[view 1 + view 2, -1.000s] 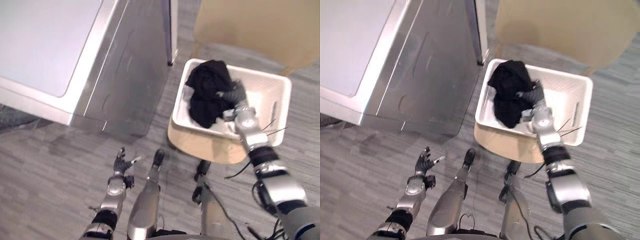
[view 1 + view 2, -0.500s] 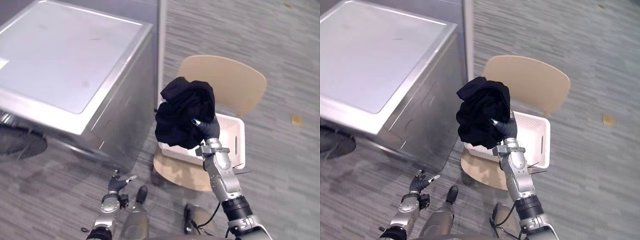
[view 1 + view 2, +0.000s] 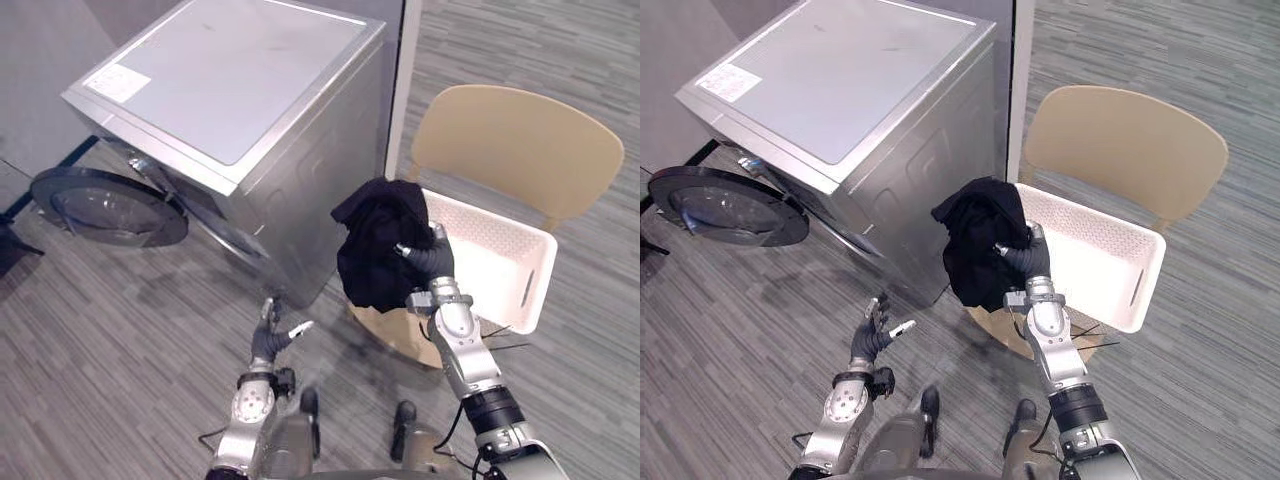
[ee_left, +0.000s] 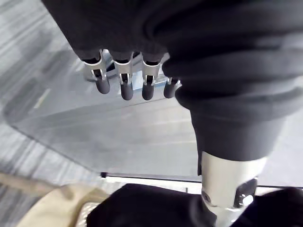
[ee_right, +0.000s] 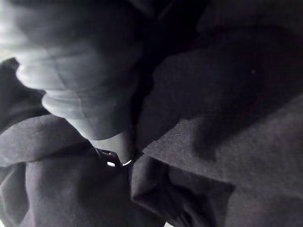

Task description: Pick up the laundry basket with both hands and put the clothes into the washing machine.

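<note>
My right hand (image 3: 432, 262) is shut on a bunched black garment (image 3: 378, 250), holding it in the air beside the washing machine's side wall. The cloth (image 5: 203, 118) presses close around the hand in the right wrist view. The white laundry basket (image 3: 510, 262) rests on the seat of a tan chair (image 3: 515, 145), to the right of the garment. The silver washing machine (image 3: 240, 90) stands at the upper left, its round dark door (image 3: 110, 205) swung open low at the left. My left hand (image 3: 270, 340) hangs low near the floor, fingers relaxed and holding nothing (image 4: 123, 85).
The chair's round seat (image 3: 1000, 328) juts out under the basket, close to my right forearm. Grey plank floor (image 3: 120, 330) spreads in front of the machine and to the right of the chair.
The camera has shifted, so the open door now shows. My right hand has lifted the garment out of the basket and moved it left, toward the washing machine. The left hand stays low.
</note>
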`<state>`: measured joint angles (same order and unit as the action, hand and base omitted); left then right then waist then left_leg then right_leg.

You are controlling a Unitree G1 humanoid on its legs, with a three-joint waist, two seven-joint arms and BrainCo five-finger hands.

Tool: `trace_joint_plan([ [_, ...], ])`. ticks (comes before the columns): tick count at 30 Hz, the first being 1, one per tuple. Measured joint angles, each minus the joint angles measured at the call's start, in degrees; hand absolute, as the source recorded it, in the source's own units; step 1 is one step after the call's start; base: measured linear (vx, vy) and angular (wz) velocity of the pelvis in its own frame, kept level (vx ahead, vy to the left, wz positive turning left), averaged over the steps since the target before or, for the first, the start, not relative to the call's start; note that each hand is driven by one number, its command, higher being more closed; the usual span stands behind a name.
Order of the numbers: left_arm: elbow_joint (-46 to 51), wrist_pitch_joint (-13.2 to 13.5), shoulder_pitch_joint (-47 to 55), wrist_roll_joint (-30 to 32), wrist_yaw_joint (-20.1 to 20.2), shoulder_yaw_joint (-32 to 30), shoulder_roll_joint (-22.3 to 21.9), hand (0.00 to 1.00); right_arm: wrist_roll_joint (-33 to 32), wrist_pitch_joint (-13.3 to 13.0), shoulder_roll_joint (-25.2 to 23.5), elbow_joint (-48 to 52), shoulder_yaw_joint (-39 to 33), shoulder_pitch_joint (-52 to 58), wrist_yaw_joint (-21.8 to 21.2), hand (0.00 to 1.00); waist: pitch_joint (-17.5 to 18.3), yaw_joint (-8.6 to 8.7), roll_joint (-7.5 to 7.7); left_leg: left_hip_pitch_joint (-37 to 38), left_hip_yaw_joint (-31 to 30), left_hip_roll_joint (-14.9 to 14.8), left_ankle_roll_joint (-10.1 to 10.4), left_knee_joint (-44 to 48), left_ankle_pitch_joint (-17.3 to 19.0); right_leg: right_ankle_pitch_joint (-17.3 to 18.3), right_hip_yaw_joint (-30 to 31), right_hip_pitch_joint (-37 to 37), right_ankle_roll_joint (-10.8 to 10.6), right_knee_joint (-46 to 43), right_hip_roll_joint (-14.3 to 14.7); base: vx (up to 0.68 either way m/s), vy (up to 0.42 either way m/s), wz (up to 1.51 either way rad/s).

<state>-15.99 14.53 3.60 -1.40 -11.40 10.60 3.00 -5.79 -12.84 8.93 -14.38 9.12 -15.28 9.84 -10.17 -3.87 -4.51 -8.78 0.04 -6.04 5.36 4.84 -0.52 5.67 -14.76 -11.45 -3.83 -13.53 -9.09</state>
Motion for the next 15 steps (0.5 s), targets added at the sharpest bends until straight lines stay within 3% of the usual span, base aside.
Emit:
trace_joint_plan([
  [5,1.8,0.2,-5.6,1.9,-1.3,5.1,2.7,0.00,0.4,0.6,-0.7,-5.9,3.9,-5.0,-0.6,1.00,0.4,-0.22,0.51,1.0,-1.6,1.7,-0.1,-3.0,-0.6,-5.3,-2.8,5.1,-2.1,8.2,-0.1,-0.03,0.144,0.35],
  [11,3.1,0.7,-9.5,2.6,-1.5,9.8,4.0,0.00,0.3,0.6,-4.7,-9.0,12.5,-7.6,-5.0,1.00,2.7,-0.33,0.57,1.8,-3.0,2.2,-0.6,-6.9,-3.5,-9.1,-4.1,7.7,-2.1,14.4,0.6,-0.07,0.038,0.13],
  [14,3.1,0.7,-9.8,3.6,-1.7,10.1,4.4,0.00,-3.6,0.6,-4.6,-9.0,13.6,-7.6,-6.5,1.00,2.8,-0.24,0.62,1.8,-3.1,1.8,-0.3,-7.0,-3.7,-9.9,-4.1,8.2,-1.7,15.4,1.2,-0.08,-0.011,0.02],
  [15,3.1,0.7,-9.9,3.9,-1.6,10.2,4.5,1.00,-4.7,0.6,-4.4,-9.0,13.7,-7.6,-6.9,1.00,2.9,-0.22,0.61,1.8,-3.1,1.7,-0.3,-7.0,-3.8,-10.0,-4.1,8.2,-1.7,15.5,1.3,-0.08,-0.016,-0.02],
])
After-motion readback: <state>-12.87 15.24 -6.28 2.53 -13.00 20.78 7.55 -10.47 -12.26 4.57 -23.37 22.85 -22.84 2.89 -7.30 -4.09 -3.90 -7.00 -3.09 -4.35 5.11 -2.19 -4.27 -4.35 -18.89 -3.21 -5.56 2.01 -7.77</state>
